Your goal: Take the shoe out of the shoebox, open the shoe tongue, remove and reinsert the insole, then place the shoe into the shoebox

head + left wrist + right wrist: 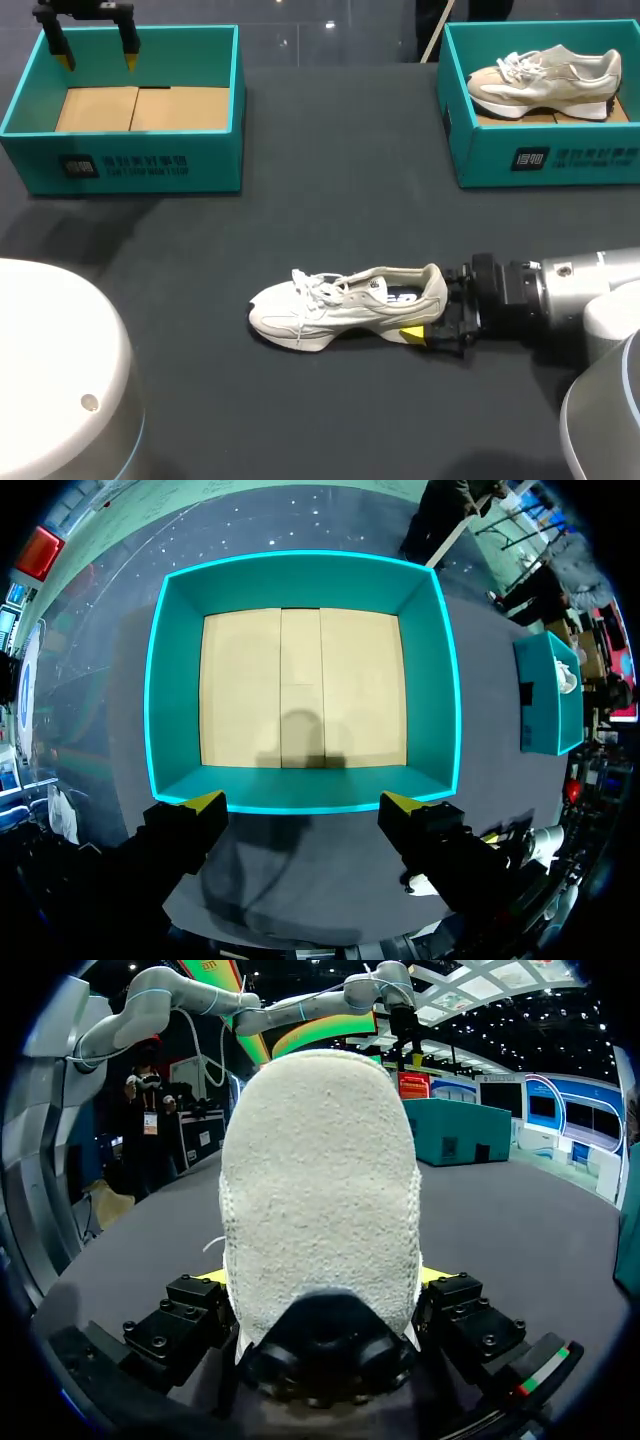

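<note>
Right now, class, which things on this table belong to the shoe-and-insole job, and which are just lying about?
In the job: white lace-up trainer, heel in the right claw; empty teal cardboard shoebox under the left claw.
Lying about: second teal cardboard shoebox holding a beige trainer.

Right hand (428,314) seemingly around white shoe (330,305) at heel
</note>
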Action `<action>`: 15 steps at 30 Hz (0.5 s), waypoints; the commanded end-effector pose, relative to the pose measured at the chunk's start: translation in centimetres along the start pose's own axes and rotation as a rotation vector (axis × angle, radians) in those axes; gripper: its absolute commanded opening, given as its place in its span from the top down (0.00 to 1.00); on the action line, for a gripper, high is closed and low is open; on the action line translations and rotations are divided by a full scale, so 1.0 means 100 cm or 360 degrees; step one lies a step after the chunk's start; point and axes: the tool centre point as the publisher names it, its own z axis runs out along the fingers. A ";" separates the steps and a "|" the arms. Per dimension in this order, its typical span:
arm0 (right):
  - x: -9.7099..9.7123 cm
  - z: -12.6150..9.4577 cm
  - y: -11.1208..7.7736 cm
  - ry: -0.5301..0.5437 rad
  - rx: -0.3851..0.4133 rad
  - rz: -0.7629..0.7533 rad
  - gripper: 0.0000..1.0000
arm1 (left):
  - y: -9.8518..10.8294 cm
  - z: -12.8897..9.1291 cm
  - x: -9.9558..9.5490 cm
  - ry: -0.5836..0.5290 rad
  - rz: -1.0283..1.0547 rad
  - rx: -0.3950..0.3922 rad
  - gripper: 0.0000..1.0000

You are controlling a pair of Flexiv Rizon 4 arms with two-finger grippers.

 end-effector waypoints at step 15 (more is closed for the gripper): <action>-0.008 0.002 -0.001 0.0054 0.0002 0.0017 1.00 | 0.000 0.000 0.000 -0.0001 0.0000 -0.0001 0.00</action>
